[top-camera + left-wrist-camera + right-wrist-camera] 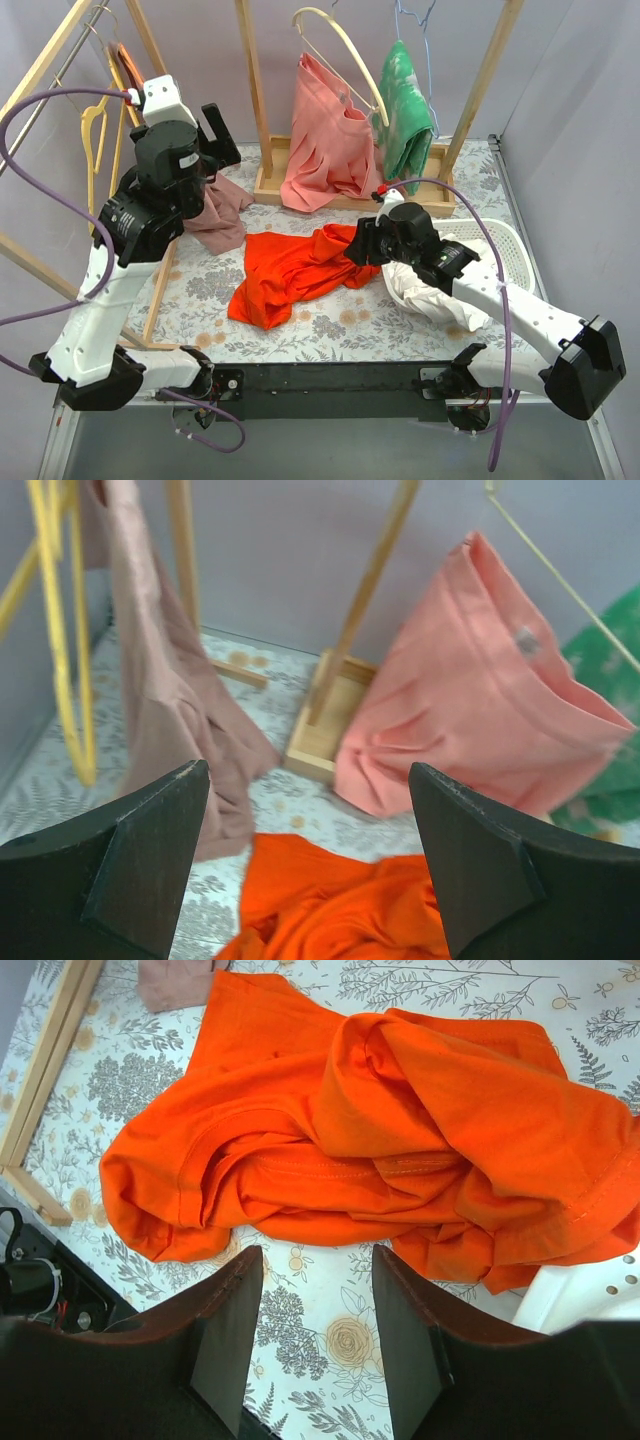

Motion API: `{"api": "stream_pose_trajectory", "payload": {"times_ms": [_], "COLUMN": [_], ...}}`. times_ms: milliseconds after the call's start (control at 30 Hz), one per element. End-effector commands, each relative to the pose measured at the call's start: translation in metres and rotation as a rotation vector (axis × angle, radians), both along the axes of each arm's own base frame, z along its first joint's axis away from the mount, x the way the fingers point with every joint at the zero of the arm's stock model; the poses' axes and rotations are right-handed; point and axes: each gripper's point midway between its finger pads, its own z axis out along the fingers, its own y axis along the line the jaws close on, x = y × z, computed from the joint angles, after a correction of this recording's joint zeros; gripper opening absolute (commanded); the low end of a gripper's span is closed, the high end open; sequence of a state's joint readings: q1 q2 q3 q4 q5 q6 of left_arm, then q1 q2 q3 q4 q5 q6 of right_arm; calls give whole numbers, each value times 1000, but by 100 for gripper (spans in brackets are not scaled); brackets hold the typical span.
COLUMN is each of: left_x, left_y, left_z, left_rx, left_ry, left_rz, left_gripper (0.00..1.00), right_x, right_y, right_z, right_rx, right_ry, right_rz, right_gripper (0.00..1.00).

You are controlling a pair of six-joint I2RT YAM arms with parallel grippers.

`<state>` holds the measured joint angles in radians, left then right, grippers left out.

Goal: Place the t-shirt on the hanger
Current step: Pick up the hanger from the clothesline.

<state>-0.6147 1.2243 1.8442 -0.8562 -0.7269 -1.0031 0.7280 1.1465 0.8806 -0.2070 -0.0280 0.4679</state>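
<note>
The red-orange t-shirt (290,270) lies crumpled on the floral table cover in the middle; it also shows in the left wrist view (340,900) and the right wrist view (400,1130). Slim pale-yellow hangers (92,130) hang on the rack at the far left, also seen in the left wrist view (60,630). My left gripper (218,140) is open and empty, raised above the table to the right of those hangers, its jaws (302,770) wide apart. My right gripper (360,245) is open and empty, just at the shirt's right edge (316,1255).
A salmon-pink garment (325,140) hangs on a thick cream hanger at the back, a green garment (405,110) beside it. A dusty-pink cloth (220,215) droops at left. A white basket (500,245) with a white cloth (430,295) stands at right. Wooden rack posts and base (270,185) stand behind.
</note>
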Motion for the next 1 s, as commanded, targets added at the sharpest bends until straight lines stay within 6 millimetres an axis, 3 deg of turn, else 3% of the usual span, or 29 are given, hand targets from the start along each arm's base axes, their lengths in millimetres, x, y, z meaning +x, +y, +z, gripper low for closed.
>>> {"api": "stream_pose_trajectory", "payload": {"times_ms": [0, 433, 967], "left_x": [-1, 17, 45], "left_y": [39, 73, 115], "left_z": [14, 34, -17], "left_rx": [124, 90, 4], "left_ry": [-3, -26, 87], "left_rz": [139, 218, 259], "left_gripper": [82, 87, 78], "right_x": [4, -13, -27], "right_y": [11, 4, -1], "right_z": [19, 13, 8], "right_rx": [46, 24, 24], "right_ry": [-42, -34, -16], "right_rz": [26, 70, 110], "right_gripper": [55, 53, 49]}}
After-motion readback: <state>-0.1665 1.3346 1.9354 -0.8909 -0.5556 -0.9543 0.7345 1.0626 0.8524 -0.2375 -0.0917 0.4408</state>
